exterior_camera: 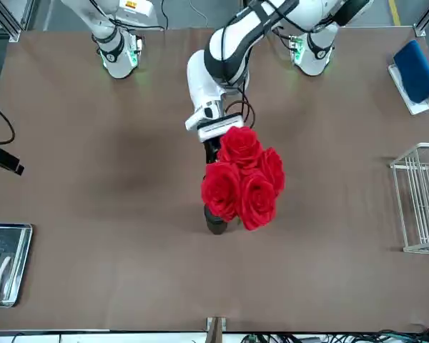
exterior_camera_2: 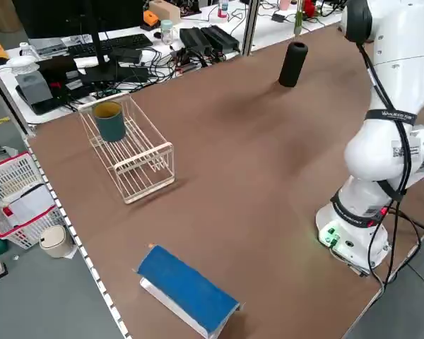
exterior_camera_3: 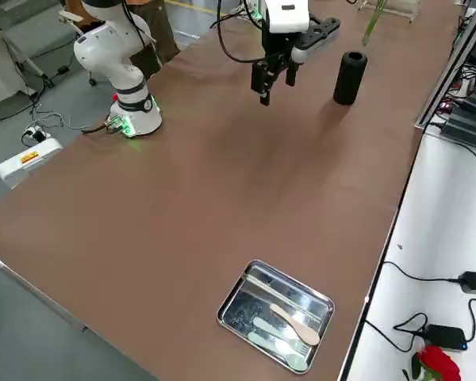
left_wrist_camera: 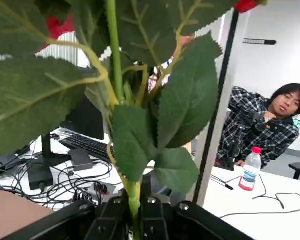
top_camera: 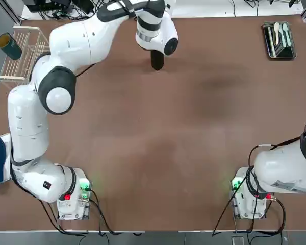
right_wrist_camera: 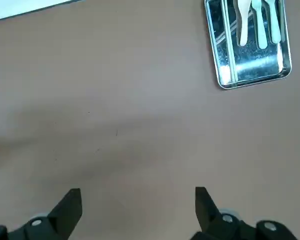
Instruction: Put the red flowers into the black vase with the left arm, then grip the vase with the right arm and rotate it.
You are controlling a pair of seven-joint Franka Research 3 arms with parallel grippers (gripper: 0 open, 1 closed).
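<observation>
The red flowers (exterior_camera: 243, 179) hang upright over the black vase (exterior_camera: 216, 223), which stands at the far middle of the table. My left gripper (exterior_camera: 213, 148) is shut on their green stems (left_wrist_camera: 135, 200), and leaves fill the left wrist view. From the sides, the stem ends (exterior_camera_3: 371, 24) hang just above the vase's mouth (exterior_camera_3: 349, 57); whether they reach inside cannot be told. In the top view the left arm's wrist covers the flowers and only the vase (top_camera: 157, 61) shows. My right gripper (right_wrist_camera: 137, 205) hangs open over bare table near the right edge, far from the vase.
A wire rack (top_camera: 25, 51) holding a dark teal cup (top_camera: 9, 46) stands at the far left. A metal tray (top_camera: 279, 40) with spoons lies at the far right. A blue block (exterior_camera: 417, 71) lies near the left arm's base. A person (left_wrist_camera: 270, 125) sits beyond the table.
</observation>
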